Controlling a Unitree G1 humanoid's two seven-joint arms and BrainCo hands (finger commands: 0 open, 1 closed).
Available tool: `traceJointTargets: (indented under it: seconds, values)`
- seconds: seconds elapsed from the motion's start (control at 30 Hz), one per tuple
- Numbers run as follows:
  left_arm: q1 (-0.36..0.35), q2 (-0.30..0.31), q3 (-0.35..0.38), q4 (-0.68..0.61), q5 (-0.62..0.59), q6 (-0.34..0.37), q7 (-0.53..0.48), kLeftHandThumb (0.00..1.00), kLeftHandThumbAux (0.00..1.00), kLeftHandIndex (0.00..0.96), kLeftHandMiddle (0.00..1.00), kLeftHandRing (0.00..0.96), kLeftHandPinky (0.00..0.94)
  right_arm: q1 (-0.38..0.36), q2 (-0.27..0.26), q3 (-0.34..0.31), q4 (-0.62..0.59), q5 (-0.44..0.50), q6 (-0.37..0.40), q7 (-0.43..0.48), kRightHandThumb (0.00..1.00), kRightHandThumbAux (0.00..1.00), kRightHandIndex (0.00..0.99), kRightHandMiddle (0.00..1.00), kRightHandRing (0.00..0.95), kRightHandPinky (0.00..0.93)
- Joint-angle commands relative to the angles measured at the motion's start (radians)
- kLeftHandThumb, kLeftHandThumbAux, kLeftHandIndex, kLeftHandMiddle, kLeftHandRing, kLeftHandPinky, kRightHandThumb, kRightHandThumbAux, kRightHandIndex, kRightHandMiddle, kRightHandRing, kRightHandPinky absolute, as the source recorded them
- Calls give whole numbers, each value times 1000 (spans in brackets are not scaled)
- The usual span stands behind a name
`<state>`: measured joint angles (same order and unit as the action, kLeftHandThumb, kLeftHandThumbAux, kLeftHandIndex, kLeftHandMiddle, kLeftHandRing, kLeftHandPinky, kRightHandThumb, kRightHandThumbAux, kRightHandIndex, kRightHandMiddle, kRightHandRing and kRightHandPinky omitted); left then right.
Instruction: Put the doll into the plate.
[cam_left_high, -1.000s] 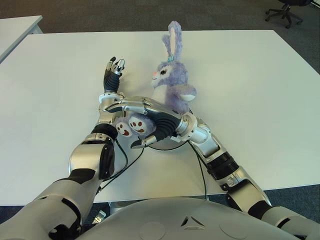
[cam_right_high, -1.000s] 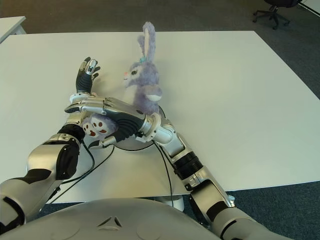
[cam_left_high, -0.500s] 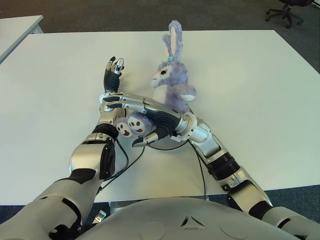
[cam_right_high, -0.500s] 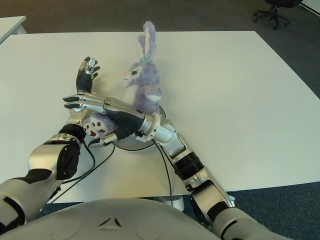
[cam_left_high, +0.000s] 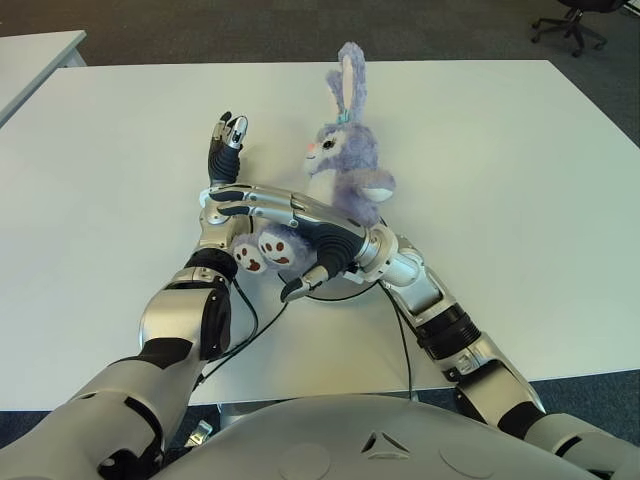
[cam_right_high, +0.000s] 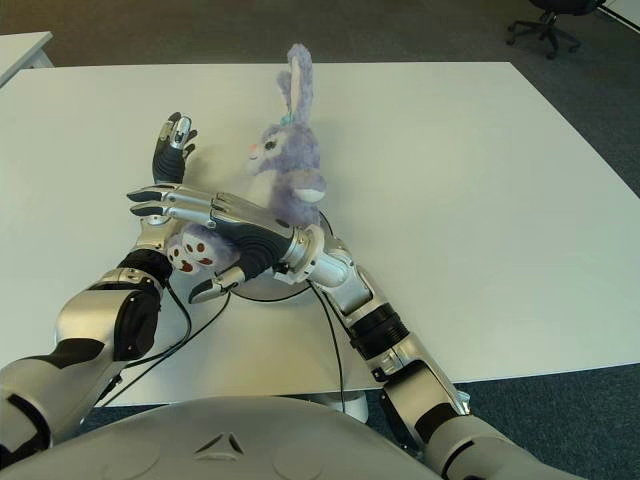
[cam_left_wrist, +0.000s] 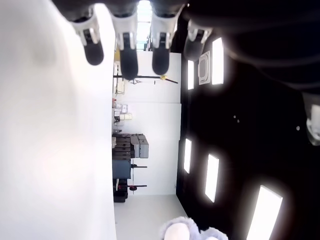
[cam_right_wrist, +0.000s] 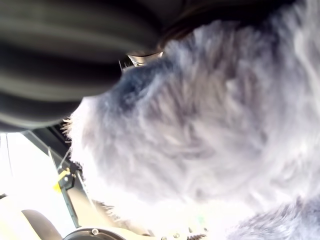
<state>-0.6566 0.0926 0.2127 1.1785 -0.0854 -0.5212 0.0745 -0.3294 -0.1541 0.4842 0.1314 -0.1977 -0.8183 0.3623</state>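
Note:
The purple rabbit doll (cam_left_high: 348, 165) sits upright near the middle of the white table (cam_left_high: 500, 150), its ears pointing away from me and its feet (cam_left_high: 262, 252) toward the left. A dark plate rim (cam_left_high: 345, 295) shows under its body. My right hand (cam_left_high: 290, 215) hovers over the doll's legs, open, with fingers stretched left and thumb (cam_left_high: 297, 288) held clear. The right wrist view is filled with the doll's fur (cam_right_wrist: 200, 125). Just left of the doll is my left hand (cam_left_high: 225, 150), open, fingers (cam_left_wrist: 127, 45) straight and pointing away.
Black cables (cam_left_high: 250, 320) run from my left forearm over the table's near edge. A second table corner (cam_left_high: 30, 55) shows at the far left and an office chair (cam_left_high: 570, 20) on the carpet at the far right.
My right hand's fingers have uncurled from around the doll's legs and straightened, and its thumb has swung away. The doll and the left hand stay in place.

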Motion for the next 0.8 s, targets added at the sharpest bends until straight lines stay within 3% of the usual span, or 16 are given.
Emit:
traceJointTargets:
  seconds: [0.03,0.4,0.6,0.8]
  values:
    - [104,-28,-11,55,11,55,-28,0,316,0,100,98,38,21,-8,-9,24,6,-19,0,168,206,0,0,0,0]
    - [109,-19,14,54,-24,49,-148,0,321,0,59,38,0,30,-7,-17,24,80,-22,15,212,165,0,0,0,0]
    - [135,-18,14,28,-35,-9,-228,0,334,0,36,6,0,24,-8,-20,17,181,1,55,234,160,0,0,0,0]
    - [142,-23,26,17,-51,-14,-296,0,372,0,8,0,0,17,-10,-37,-23,279,58,102,213,174,0,0,0,0]
